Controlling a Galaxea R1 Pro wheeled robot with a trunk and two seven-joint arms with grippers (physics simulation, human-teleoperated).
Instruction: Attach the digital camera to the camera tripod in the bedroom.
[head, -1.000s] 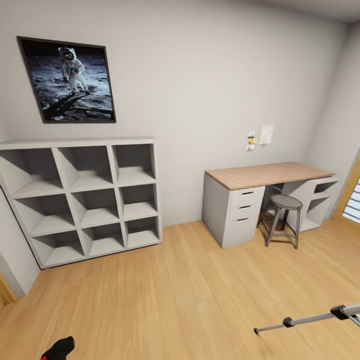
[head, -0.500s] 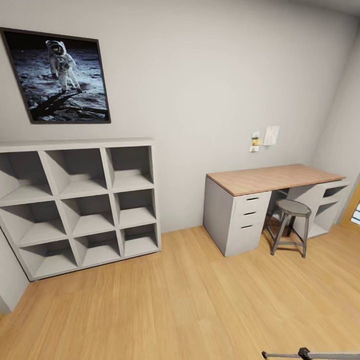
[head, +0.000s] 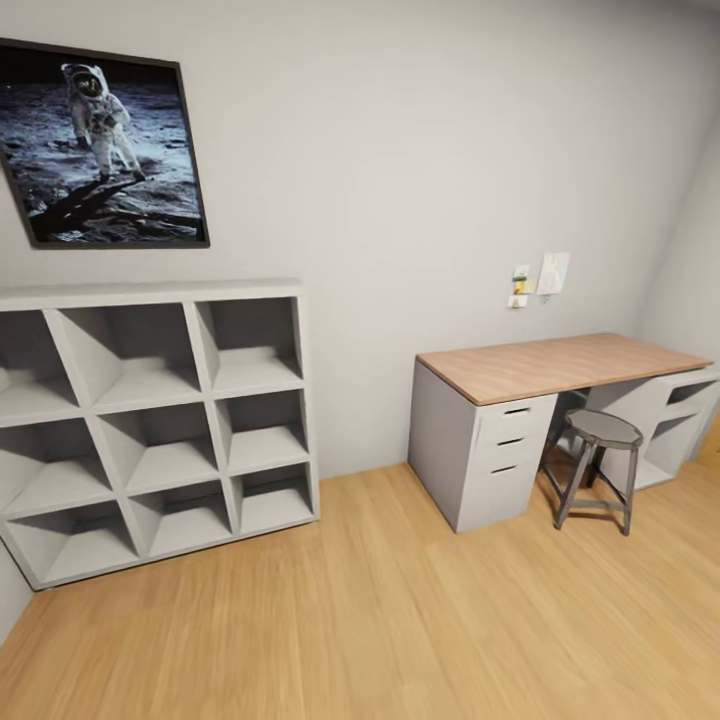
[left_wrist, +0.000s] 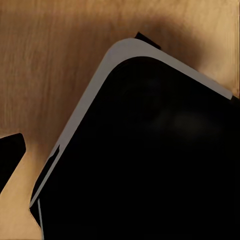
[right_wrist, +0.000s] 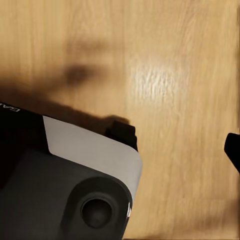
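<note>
Along the far wall of the bedroom (head: 420, 150), seen from the head camera: a grey cube shelf (head: 160, 420) of nine open compartments at left, under a dark-framed photograph of an astronaut (head: 100, 150). To the right, well apart from the shelf, a wood-topped desk (head: 560, 365) with three grey drawers (head: 510, 440), and a round metal stool (head: 600, 430) just beside them at the kneehole. Above the desk, small paper notes (head: 540, 278) pinned to the pale wall. Light wood floor (head: 350, 600) across the foreground.

From the left wrist, close over the same planks: a large black body (left_wrist: 150, 165) edged with a grey band (left_wrist: 85, 110), and a black sliver (left_wrist: 9, 157) at the picture's edge. From the right wrist: a similar dark housing (right_wrist: 50, 200) with a pale band (right_wrist: 90, 150) and a round recess (right_wrist: 96, 212), plus another black sliver (right_wrist: 233, 150) at the edge. Spread of the left and right jaws, and anything in their hold: impossible to tell.
</note>
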